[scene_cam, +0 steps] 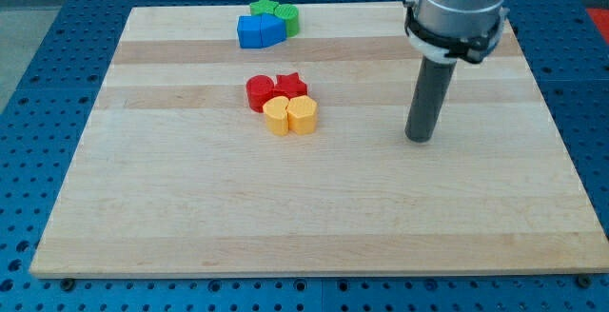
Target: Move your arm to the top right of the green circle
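Note:
The green circle (289, 19) sits near the view's top, left of centre, touching a green star (264, 9) on its left and a blue block (272, 31) below it. My tip (418, 138) rests on the wooden board (314, 226) at the right of centre, far to the lower right of the green circle. The dark rod rises from the tip to the arm's silver body at the view's top right.
A second blue block (250, 32) lies beside the first. A red circle (260, 92), a red star (290, 86), a yellow hexagon (276, 116) and a yellow block (303, 115) cluster in the board's middle, left of my tip.

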Robot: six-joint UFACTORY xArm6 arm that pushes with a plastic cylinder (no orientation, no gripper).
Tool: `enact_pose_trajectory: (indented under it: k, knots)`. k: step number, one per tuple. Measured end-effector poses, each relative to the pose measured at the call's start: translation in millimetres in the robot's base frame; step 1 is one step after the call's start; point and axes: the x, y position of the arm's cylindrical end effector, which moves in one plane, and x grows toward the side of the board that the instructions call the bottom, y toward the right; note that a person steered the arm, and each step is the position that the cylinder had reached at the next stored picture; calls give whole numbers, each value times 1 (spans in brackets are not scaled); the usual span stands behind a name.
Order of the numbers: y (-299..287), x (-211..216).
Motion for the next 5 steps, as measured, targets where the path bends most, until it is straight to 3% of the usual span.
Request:
enact_pose_trajectory:
  k: [1, 5]
  knots:
    - [1, -39]
    - [2, -267]
